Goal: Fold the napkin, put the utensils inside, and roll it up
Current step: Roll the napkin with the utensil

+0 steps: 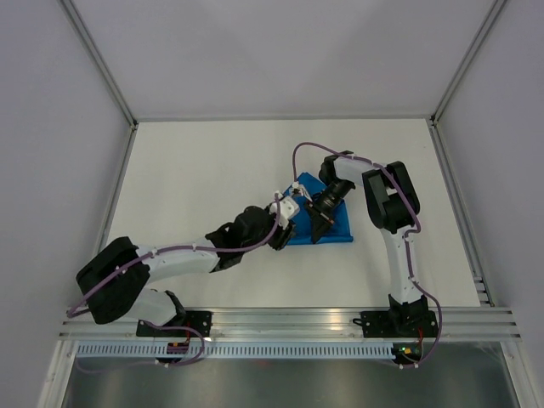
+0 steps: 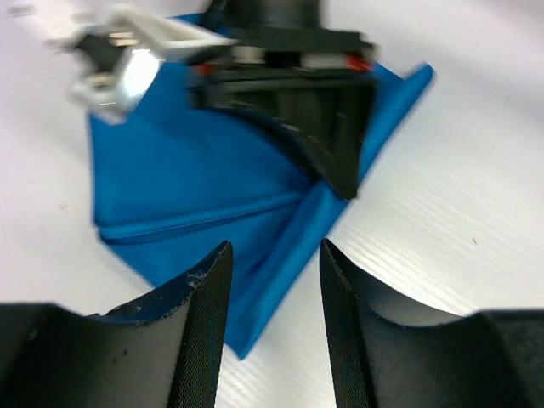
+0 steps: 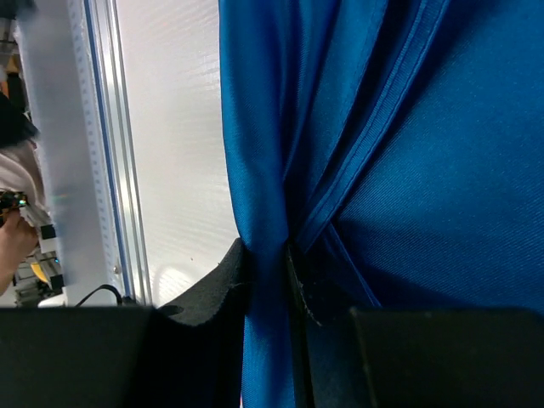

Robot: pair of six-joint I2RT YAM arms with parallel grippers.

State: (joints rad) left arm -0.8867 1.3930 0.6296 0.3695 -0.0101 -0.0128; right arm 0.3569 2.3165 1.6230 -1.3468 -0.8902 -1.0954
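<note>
- The white table [image 1: 212, 170] is the biggest thing, and both my arms reach out over it from the near edge
- The napkin [image 1: 340, 229] lies flat on the table, a bit right of the middle, right under both my grippers
- It is bright blue and soft. It is folded over into a pointy shape with more than one layer. A thin stitched line runs across it, and one long fold runs down to a corner
- My right gripper [image 3: 268, 276] sits on top of the napkin, at its near edge. Its jaws are close together and pinch a bunched-up ridge of the blue cloth between them
- My left gripper [image 2: 274, 255] is at the napkin's left side, just beside my right gripper. Its jaws stand apart and squeeze nothing. The long fold and the pointy corner show in the gap between my two fingers, lower down on the table
</note>
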